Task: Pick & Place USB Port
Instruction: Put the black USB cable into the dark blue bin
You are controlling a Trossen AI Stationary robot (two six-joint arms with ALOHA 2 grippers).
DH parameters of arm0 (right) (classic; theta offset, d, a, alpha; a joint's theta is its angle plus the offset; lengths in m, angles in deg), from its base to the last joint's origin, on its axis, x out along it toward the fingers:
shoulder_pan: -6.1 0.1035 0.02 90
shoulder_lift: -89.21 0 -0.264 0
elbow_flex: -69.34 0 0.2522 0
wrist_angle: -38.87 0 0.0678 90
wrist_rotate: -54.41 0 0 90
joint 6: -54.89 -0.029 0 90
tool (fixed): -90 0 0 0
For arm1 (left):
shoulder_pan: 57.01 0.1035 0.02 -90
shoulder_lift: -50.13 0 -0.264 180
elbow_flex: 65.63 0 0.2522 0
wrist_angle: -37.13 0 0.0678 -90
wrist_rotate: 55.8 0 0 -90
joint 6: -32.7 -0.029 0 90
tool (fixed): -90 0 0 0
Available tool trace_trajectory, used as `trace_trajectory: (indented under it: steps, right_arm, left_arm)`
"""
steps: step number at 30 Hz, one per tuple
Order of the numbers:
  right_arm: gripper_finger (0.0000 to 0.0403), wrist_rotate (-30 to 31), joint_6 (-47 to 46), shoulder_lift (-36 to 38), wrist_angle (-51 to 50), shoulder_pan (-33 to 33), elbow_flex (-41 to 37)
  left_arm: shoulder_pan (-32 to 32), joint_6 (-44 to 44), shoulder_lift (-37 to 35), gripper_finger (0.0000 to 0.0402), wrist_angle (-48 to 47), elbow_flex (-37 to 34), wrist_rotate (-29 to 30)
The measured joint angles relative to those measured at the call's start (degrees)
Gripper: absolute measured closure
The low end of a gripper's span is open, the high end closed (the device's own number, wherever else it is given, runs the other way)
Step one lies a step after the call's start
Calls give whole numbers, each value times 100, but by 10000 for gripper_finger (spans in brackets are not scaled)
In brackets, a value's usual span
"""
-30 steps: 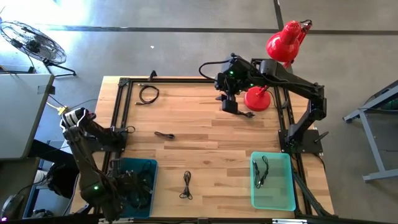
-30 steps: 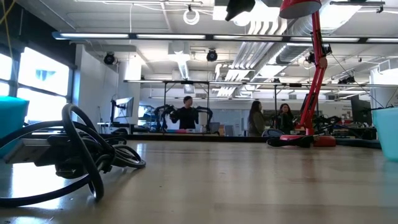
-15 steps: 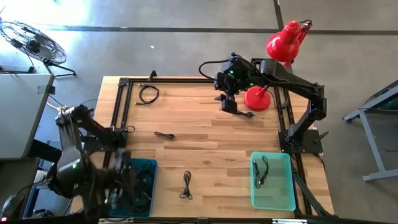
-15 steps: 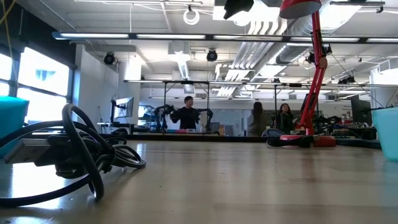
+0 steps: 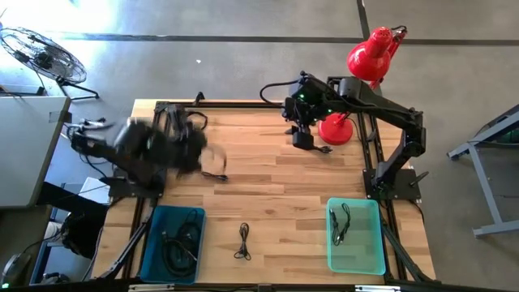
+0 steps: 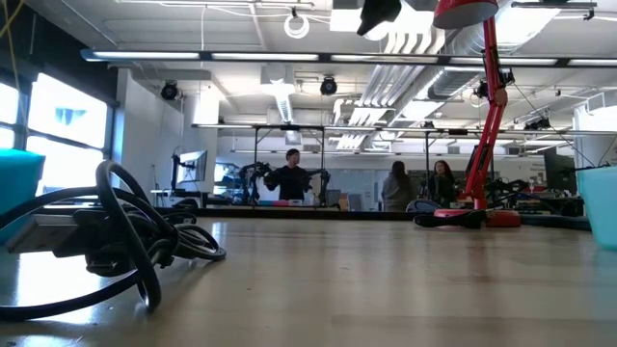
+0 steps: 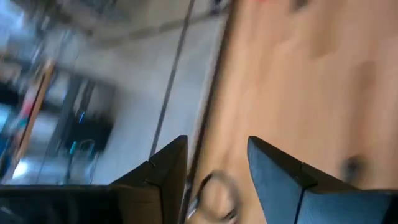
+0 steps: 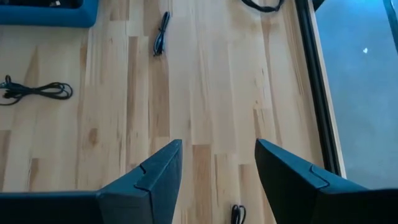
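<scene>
Several black USB cables lie on the wooden table: a loose coil (image 5: 193, 123) at the far left, a short one (image 5: 215, 176) (image 8: 160, 34) mid-left, and a tied bundle (image 5: 243, 241) (image 8: 37, 90) (image 6: 116, 241) by the near edge. My left gripper (image 5: 188, 150) (image 7: 217, 162) is open and blurred, hovering over the far-left area with a cable loop (image 7: 214, 193) showing between its fingers. My right gripper (image 5: 302, 139) (image 8: 217, 168) (image 6: 379, 12) is open, held high over bare wood beside the red lamp's base (image 5: 334, 130). Neither touches a cable.
A blue bin (image 5: 173, 243) (image 8: 43, 12) with cables sits at the near left, and a teal bin (image 5: 354, 235) holding one cable at the near right. A black rail frame (image 5: 162, 130) (image 8: 314, 87) borders the table. The red lamp (image 5: 371, 53) (image 6: 487, 106) stands far right. People stand in the room behind.
My left arm has swung fast from above the blue bin at the near left toward the far edge, and is now blurred over the far-left area by the coiled cable. My right gripper has barely moved. No cable has moved.
</scene>
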Motion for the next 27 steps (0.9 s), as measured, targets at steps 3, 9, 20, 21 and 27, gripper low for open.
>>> trace_trajectory:
  steps: [3,9,20,21,27]
  right_arm:
    - [208,4,-41,0,-133,0,0]
    - [208,14,-43,0,-303,-2,0]
    - [208,13,-2,0,-299,-4,0]
    - [208,14,-2,0,-299,-4,0]
    - [208,13,0,0,-299,-4,0]
  left_arm:
    - [1377,-896,-183,239,0,-9,-430]
    - [4099,-3015,-106,239,119,-20,-2118]
    - [6360,-4695,1014,239,979,-20,-4693]
    - [6372,-4726,1151,239,903,-32,-4580]
    - [6303,-4940,1609,239,1217,-668,-3123]
